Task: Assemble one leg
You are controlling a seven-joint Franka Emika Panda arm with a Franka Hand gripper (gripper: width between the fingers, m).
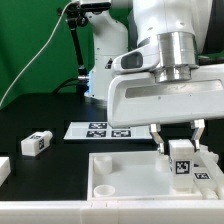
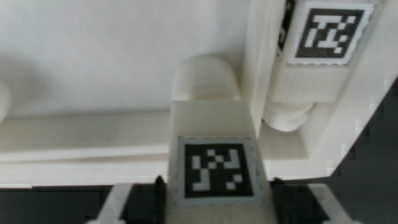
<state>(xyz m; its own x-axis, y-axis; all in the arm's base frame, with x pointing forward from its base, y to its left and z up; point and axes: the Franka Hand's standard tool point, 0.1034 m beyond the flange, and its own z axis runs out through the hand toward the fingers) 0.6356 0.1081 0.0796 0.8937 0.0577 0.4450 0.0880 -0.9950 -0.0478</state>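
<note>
My gripper (image 1: 180, 150) is shut on a leg (image 1: 182, 162), a small white block with a black-and-white tag, and holds it over the right part of the large white panel (image 1: 120, 172). In the wrist view the held leg (image 2: 214, 130) runs out from between the fingers (image 2: 135, 203), its rounded end over the panel (image 2: 89, 110). A second leg (image 2: 317, 60) with a tag sits close beside it at the panel's edge. Whether the held leg touches the panel is hidden.
A loose leg (image 1: 37, 143) lies on the black table at the exterior view's left, with another white part (image 1: 3, 168) at the far left edge. The marker board (image 1: 100, 130) lies behind the panel. A white stand (image 1: 105, 60) is at the back.
</note>
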